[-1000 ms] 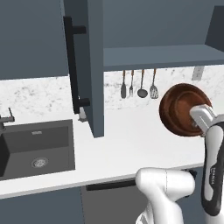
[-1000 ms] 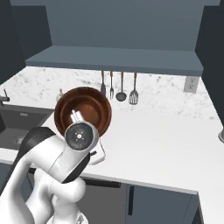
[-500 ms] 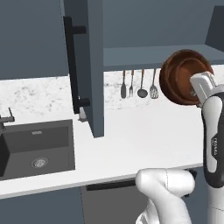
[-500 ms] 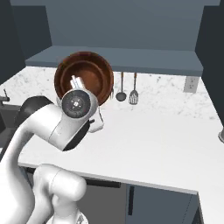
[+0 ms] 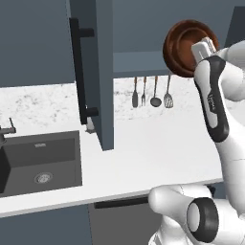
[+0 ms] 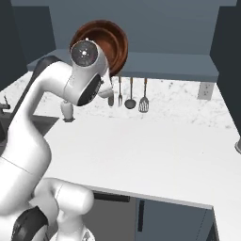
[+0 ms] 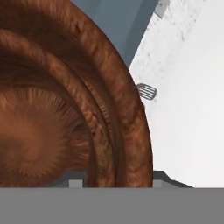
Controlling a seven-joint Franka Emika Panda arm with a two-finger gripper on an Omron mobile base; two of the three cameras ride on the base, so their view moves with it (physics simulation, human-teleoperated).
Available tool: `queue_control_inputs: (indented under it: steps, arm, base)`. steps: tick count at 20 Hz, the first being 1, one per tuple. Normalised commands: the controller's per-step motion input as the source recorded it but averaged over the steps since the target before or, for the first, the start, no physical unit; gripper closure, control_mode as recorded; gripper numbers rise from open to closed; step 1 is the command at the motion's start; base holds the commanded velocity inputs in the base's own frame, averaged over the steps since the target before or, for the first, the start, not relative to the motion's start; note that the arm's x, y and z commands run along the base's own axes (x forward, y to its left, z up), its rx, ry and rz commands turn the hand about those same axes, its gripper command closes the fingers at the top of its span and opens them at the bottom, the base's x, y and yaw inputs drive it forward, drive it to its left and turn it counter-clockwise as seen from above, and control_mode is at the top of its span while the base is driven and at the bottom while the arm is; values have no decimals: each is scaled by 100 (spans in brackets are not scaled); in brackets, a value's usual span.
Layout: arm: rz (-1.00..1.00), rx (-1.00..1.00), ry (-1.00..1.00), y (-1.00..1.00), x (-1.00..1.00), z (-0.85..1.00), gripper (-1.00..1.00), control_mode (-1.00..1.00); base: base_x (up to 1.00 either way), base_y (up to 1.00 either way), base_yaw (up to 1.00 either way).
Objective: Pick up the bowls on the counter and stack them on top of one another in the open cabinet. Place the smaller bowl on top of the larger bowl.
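With my gripper (image 7: 116, 181) pinching the wide reddish-brown wooden bowl's (image 5: 184, 47) rim, I'd level it over the blue-grey cabinet shelf (image 6: 164, 65) before releasing.

A reddish-brown, wood-grained larger bowl (image 5: 184, 45) with a darker inside is seen against the dark slate-blue open cabinet (image 5: 103, 72), whose door bears a black bar handle (image 5: 79, 72). The counter (image 6: 155, 155) is plain white, the wall (image 5: 43, 103) behind it is speckled white-grey, and the sink (image 5: 40, 160) is dark.
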Motion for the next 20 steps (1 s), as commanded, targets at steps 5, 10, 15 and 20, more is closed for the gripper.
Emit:
queue_control_inputs:
  steps: [5, 10, 15, 20]
  arm:
    - [-8, 0, 9, 0, 100, -3, 100, -100]
    - [-6, -1, 12, 0, 100, -10, 100, -100]
    - [-8, -1, 1, 0, 100, 9, 100, -100]
    - [-8, 0, 0, 4, 100, 1, 100, -100]
  base:
    - [0, 0, 0]
    - [0, 0, 0]
    - [0, 0, 0]
    - [0, 0, 0]
